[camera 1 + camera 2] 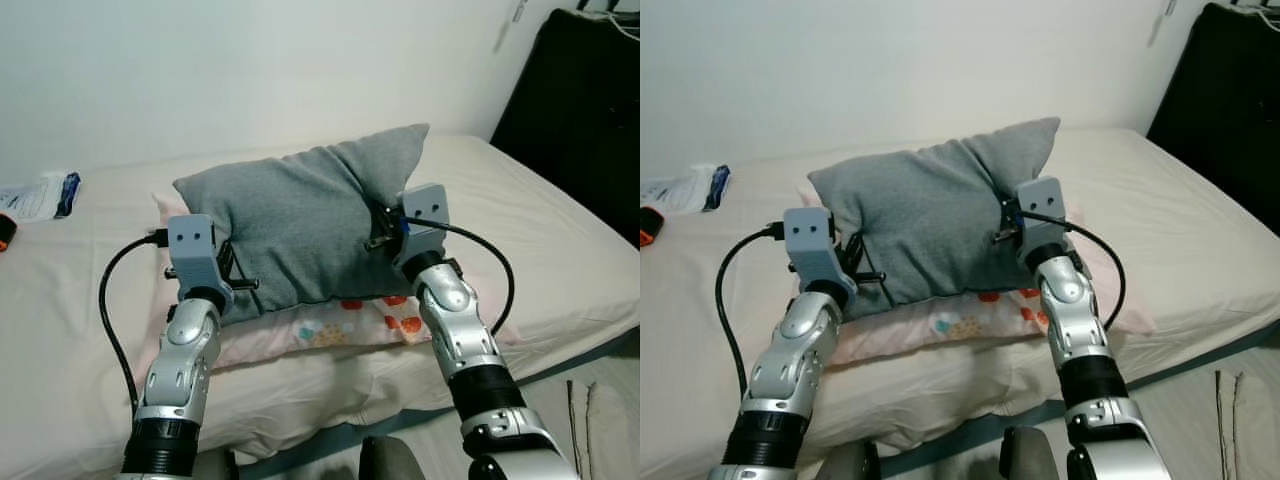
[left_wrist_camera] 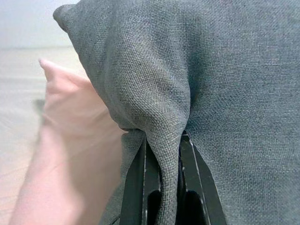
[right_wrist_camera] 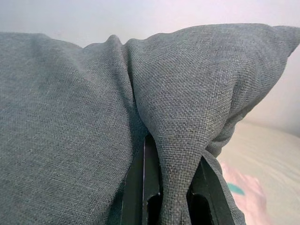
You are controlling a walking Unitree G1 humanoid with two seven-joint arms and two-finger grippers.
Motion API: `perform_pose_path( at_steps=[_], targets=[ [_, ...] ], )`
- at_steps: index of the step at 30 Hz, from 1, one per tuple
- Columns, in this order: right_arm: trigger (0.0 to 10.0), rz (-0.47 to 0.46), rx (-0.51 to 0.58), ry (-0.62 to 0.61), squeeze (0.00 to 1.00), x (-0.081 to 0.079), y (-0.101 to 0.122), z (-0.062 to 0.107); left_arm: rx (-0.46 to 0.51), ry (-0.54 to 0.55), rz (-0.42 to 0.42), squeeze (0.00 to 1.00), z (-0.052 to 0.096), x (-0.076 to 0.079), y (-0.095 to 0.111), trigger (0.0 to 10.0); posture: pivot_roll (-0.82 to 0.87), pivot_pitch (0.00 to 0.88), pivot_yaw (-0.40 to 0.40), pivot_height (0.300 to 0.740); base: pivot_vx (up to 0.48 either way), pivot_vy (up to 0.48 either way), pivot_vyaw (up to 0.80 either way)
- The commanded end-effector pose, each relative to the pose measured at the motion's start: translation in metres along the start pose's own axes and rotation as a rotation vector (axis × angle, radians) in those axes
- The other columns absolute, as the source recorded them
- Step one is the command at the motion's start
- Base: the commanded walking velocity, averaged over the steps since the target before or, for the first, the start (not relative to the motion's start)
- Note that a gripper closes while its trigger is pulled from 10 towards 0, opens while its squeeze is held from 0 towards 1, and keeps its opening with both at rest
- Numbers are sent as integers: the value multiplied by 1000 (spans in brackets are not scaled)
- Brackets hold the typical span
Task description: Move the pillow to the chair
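A grey fabric pillow [image 1: 300,215] is held up over the bed, tilted, between my two arms. My left gripper [image 1: 228,268] is shut on a fold of its left edge; in the left wrist view the pillow cloth [image 2: 164,140] is pinched between the black fingers [image 2: 133,183]. My right gripper [image 1: 385,228] is shut on a fold of the right edge, with the cloth [image 3: 173,154] bunched between its fingers [image 3: 145,187]. Beneath the pillow [image 1: 925,215] lies a pink patterned pillow [image 1: 340,325].
The bed [image 1: 540,240] has a cream sheet and runs to a white wall. A plastic packet [image 1: 40,195] lies at the far left of the bed. A black object [image 1: 590,110] stands at the right. Floor [image 1: 600,410] shows at lower right.
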State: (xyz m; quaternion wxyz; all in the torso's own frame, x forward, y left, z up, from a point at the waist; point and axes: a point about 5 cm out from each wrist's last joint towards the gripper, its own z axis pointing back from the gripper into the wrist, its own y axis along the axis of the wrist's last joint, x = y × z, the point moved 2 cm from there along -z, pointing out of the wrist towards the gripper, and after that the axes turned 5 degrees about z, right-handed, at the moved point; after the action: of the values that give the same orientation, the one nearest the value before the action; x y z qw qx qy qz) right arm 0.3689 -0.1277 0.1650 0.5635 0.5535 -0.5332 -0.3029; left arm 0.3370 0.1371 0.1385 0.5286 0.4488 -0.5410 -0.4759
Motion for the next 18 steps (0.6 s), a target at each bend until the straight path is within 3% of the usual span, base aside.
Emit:
perform_pose_path(
  at_steps=[1, 7, 18],
  targets=[
    [10000, 8, 31, 86, 0, -16, 9, -2, 62, -86, -56, 0, 1, 21, 12, 10000, -17, 0, -95, 611, 0, 0, 0],
    [10000, 10, 21, 83, 0, -15, 8, -1, 58, -81, -87, 0, 1, 20, 10, 10000, -18, 0, -94, 621, 0, 0, 0],
    [10000, 1, 24, 69, 0, -16, 11, -5, 80, -40, -40, 0, -4, 16, 19, 10000, -8, 0, -88, 656, 0, 0, 0]
  ],
)
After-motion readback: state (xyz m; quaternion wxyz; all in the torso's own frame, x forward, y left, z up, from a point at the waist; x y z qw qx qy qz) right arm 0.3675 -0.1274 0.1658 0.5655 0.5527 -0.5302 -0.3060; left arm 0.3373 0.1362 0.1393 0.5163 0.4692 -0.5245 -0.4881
